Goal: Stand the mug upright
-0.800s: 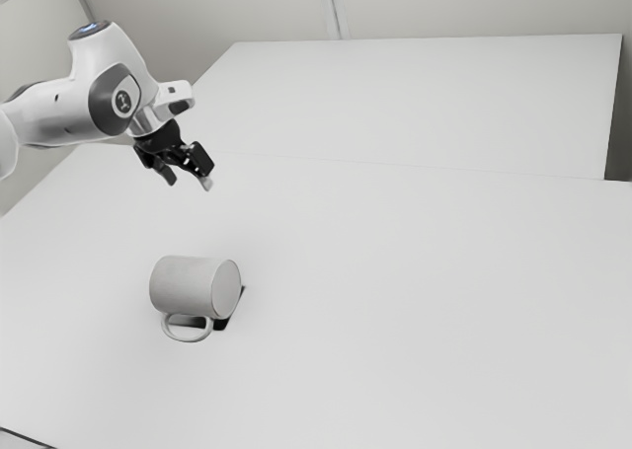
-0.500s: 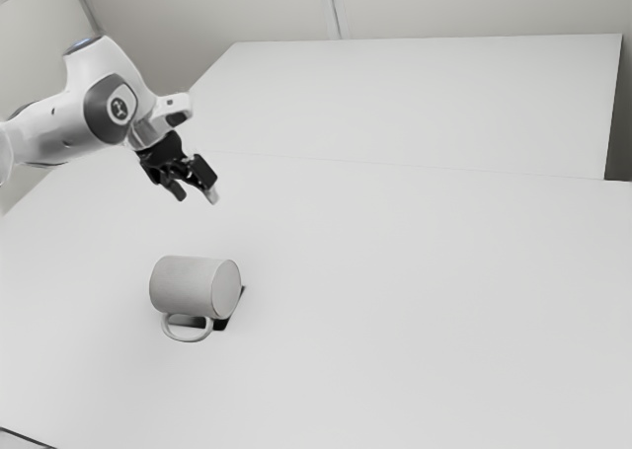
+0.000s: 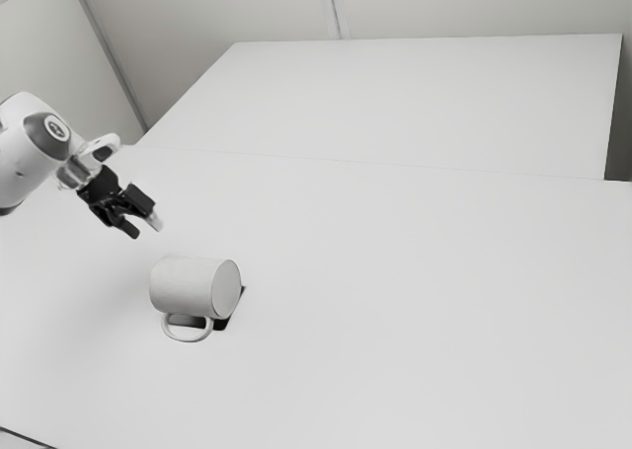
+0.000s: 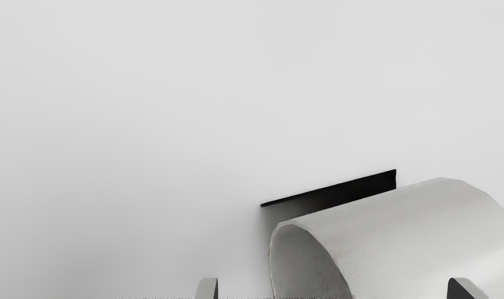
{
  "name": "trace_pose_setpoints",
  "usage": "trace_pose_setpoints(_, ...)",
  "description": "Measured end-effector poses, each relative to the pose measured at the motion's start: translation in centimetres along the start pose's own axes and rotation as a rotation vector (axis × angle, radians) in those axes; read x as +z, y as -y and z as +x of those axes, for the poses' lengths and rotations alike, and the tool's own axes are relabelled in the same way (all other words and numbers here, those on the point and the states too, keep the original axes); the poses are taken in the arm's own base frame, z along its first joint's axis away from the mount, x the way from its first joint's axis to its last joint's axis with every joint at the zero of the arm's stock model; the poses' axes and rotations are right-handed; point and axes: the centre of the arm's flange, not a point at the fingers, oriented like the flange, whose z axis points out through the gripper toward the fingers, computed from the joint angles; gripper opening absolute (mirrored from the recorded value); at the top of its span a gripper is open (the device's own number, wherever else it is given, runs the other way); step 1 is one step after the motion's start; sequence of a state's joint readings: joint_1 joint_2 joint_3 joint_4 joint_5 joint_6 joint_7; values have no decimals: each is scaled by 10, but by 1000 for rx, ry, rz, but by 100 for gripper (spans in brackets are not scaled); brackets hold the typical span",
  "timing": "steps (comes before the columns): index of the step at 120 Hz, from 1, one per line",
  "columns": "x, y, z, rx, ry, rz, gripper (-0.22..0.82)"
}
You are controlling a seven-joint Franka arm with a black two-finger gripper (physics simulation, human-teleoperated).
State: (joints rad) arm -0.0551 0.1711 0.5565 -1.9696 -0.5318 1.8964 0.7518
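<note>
Exterior view: my tool (image 3: 145, 229), wide and empty, shifts toward 8 o'clock | mug (image 3: 182, 286) stays on its side, at tool's 5 o'clock | righting remains

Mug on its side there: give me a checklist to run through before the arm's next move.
1. Mug upright: not ok, it lies on its side on the table.
2. Hand open: ok, its fingers stand apart.
3. Hand clear of the mug: ok, the exterior view shows a gap.
4. Handle located: ok, on the side toward the exterior camera.
5. Inside empty: cannot tell, part of it is hidden.
</note>
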Motion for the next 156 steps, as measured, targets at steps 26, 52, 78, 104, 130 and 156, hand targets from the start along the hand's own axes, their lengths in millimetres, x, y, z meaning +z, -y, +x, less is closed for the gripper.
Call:
trace_pose_setpoints(26, 42, 11, -34, -45, -18, -182, 60)
trace_pose_setpoints(52, 60, 14, -62, -90, -49, -281, 60)
trace_pose_setpoints(78, 68, 12, -70, -120, -90, -342, 60)
trace_pose_setpoints(104, 68, 8, -69, -122, -117, -384, 58)
trace_pose_setpoints(130, 69, 4, -67, -115, -125, -415, 55)
trace_pose_setpoints(156, 71, -3, -64, -103, -128, -442, 46)
